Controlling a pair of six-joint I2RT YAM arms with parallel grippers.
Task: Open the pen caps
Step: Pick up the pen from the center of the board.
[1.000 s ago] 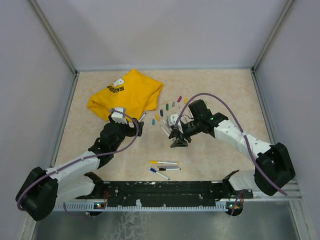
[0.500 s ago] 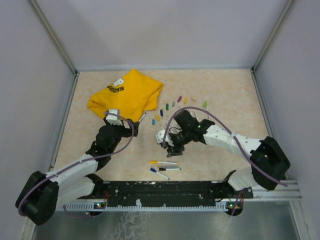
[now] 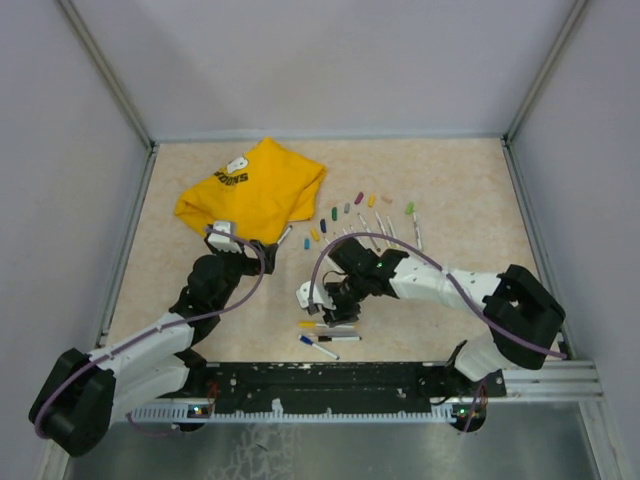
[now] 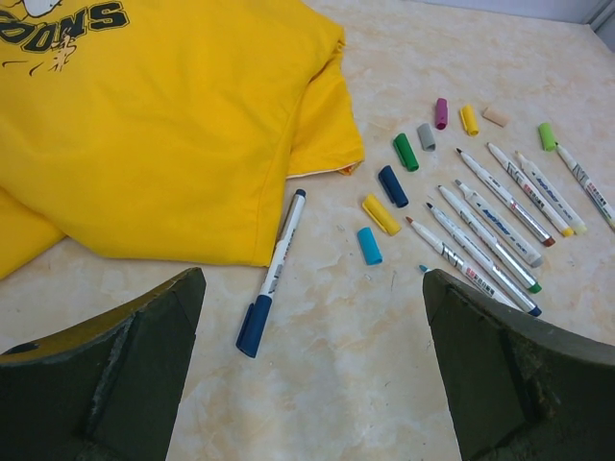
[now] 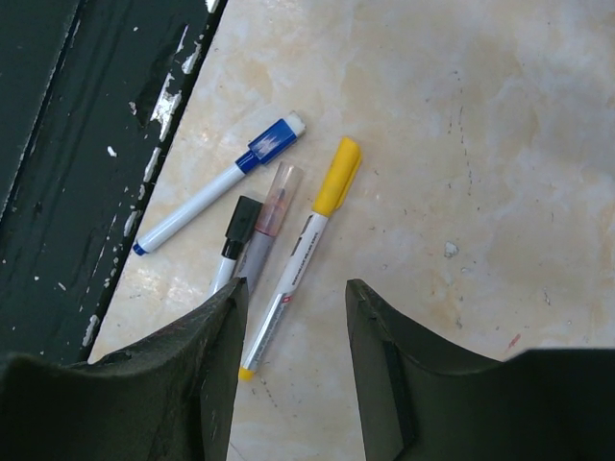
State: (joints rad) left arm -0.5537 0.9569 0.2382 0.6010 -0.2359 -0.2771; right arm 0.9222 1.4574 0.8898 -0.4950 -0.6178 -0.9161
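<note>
Saw smooth, faintly glossy plastic on the pens (image 4: 490,237) and pen caps (image 4: 392,185). Found soft, matt, creased cloth in the yellow shirt (image 4: 163,125). Noted polished marbled stone on the table (image 4: 336,384), chipped black paint on the rail (image 5: 77,144), dull dark plastic on the right gripper (image 5: 291,317).

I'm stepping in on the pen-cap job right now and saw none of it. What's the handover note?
Left tool: open, empty, facing a blue-capped pen beside the yellow T-shirt.
Right tool: open, empty, over the capped pens at the near side.
Done: a row of uncapped pens, loose caps beside them.
To do: the blue-capped pen, the near cluster (apparently four).
</note>
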